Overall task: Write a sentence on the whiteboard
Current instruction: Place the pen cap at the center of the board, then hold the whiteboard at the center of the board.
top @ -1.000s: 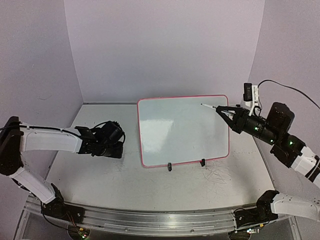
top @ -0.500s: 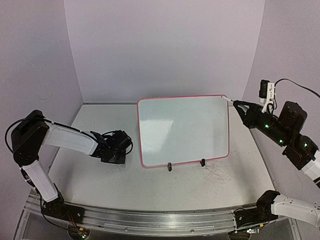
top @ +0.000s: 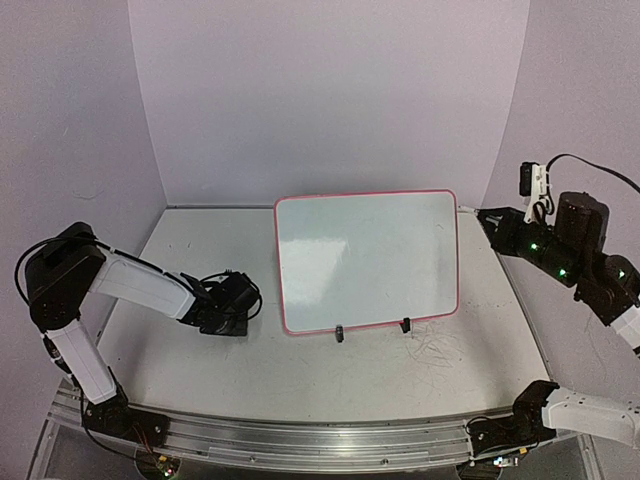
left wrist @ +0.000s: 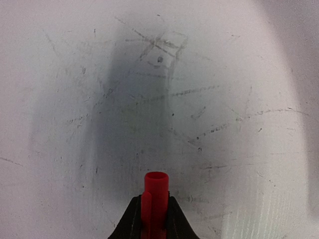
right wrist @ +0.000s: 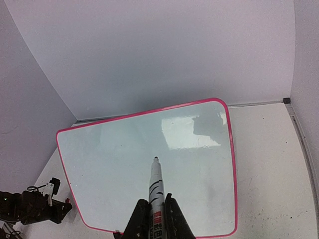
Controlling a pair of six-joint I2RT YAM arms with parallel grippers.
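1. The whiteboard [top: 365, 260] stands near the middle of the table [top: 300, 375], propped up on two small black clip feet. It leans back slightly with its face toward the arms.
2. Its surface shows only glare and reflections in both the top view and the right wrist view [right wrist: 124, 169]. No red lettering is visible, so the sentence appears not to have been started.
3. The right gripper [right wrist: 153, 208] has its jaws clamped on the marker [right wrist: 156, 186]. The marker is uncapped and its tip points at the board.
4. From above, the right gripper [top: 490, 222] hangs off the board's upper right corner, apart from it. The tip is too small there to place exactly, but it does not seem to be touching.
5. The left gripper [top: 228, 305] is low over the table to the left of the board. Its jaws are pinched on a red cap [left wrist: 156, 191], above grey scuffs.
6. Uncapping looks done. What remains is bringing the tip to the board and writing the whole line.
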